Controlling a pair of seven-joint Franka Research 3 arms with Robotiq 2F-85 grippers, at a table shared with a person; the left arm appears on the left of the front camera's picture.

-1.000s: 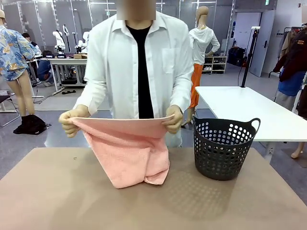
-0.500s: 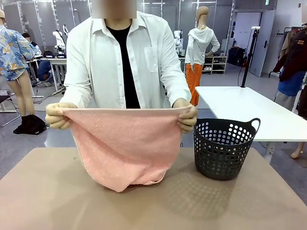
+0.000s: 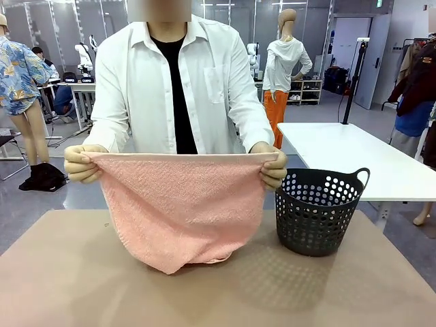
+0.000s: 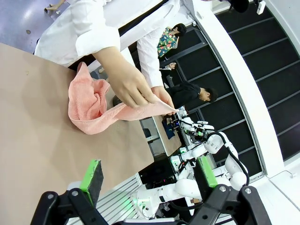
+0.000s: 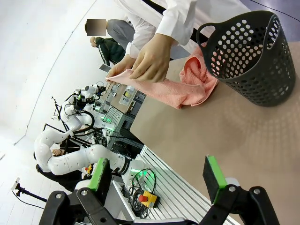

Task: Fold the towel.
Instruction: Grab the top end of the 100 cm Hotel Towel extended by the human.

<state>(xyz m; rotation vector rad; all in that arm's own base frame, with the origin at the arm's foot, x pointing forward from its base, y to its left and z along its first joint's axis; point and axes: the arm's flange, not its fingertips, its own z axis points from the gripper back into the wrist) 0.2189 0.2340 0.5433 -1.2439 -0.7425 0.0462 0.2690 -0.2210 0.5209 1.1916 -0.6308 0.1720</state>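
A person at the far side of the table holds the salmon-pink towel [image 3: 180, 208] up by its two top corners, one in each hand [image 3: 82, 163]. Its lower edge sags onto the brown table [image 3: 82, 286]. In the left wrist view the towel [image 4: 89, 105] hangs from a hand, well beyond my left gripper [image 4: 150, 176], which is open with nothing between its green pads. The right wrist view shows the towel [image 5: 183, 91] beside the basket, far from my right gripper [image 5: 157, 176], also open and holding nothing.
A black perforated basket [image 3: 319, 211] stands on the table right of the towel, also seen as the basket [image 5: 251, 58] in the right wrist view. A white table [image 3: 347, 157] stands behind at the right.
The person has spread the towel wider, hands moving apart, and lifted its top edge so it hangs as a broad sheet. Neither gripper has changed.
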